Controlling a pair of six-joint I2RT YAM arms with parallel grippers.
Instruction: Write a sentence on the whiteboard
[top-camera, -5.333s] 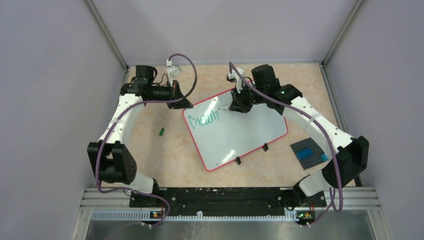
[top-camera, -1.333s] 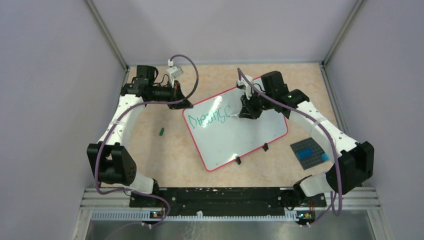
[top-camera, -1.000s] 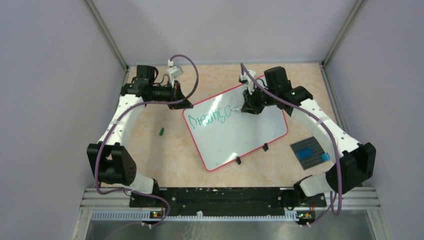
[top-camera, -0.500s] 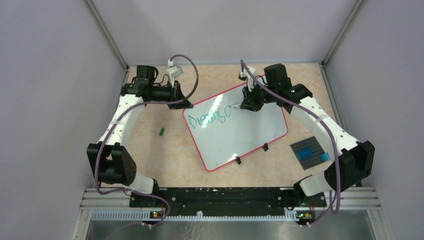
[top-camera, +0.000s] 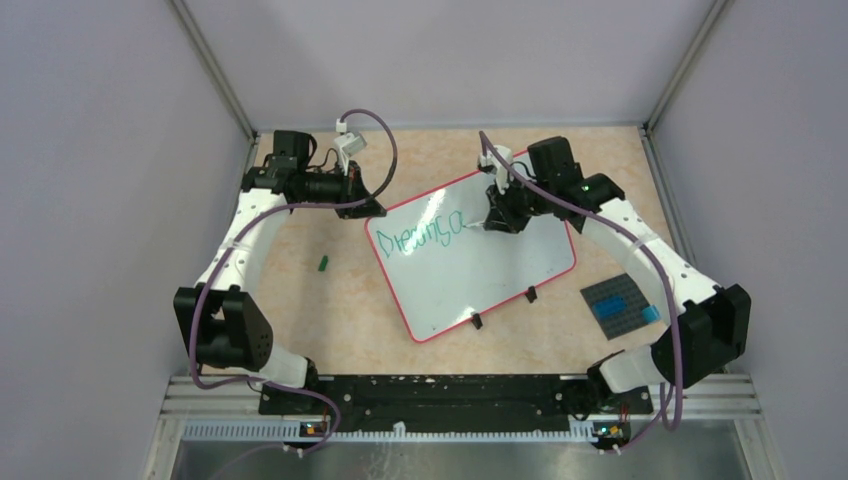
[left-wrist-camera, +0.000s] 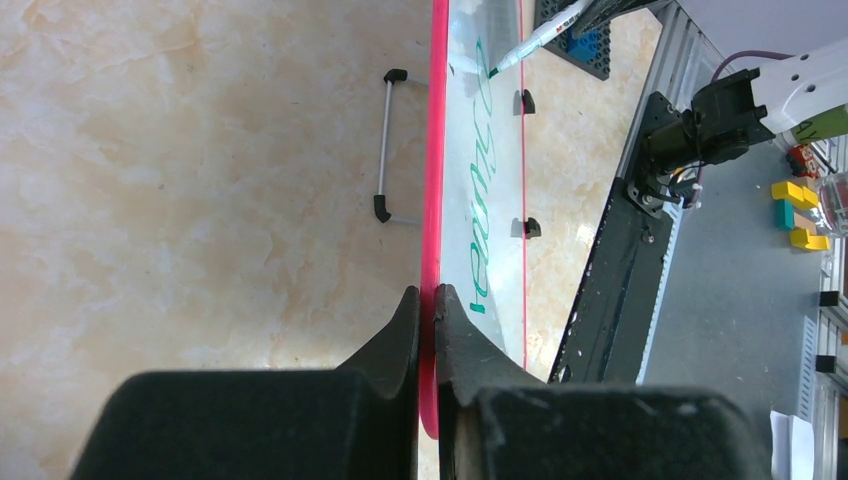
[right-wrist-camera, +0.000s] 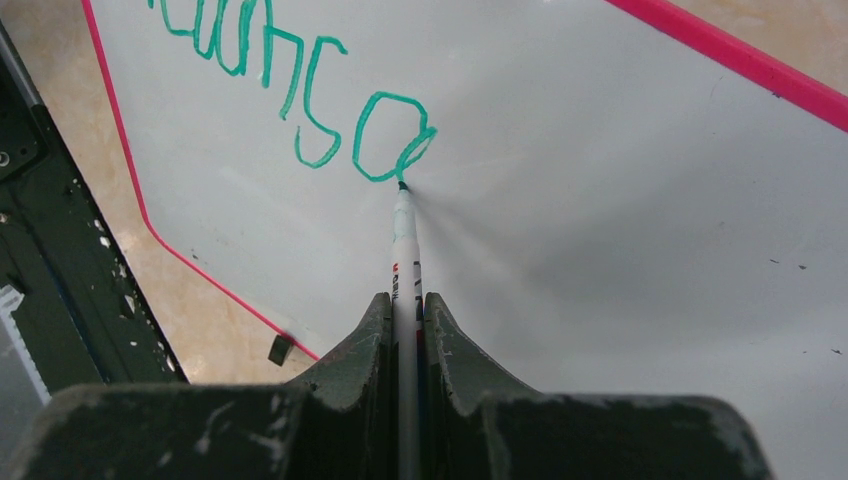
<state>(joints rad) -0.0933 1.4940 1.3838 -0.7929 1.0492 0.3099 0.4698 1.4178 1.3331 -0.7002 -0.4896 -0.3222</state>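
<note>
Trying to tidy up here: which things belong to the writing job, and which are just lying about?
In use: the whiteboard, its rim clamped in the left hand; the green marker in the right hand, tip on the board.
Lying about: a small green piece left of the board; the dark grey studded plate.

I see the whiteboard (top-camera: 480, 270) propped up at a slant in the middle of the bench, turned askew, with one rounded corner reaching toward the far edge. It is a large white rectangle with a thin red rim, and two small black feet sit along its near long side. Green handwriting runs along the far long side, starting at the left corner; I cannot read it as a word. My left claw (left-wrist-camera: 427, 300) pinches the rim at that left corner. A marker (right-wrist-camera: 404, 230) tip touches the last letter.
</note>
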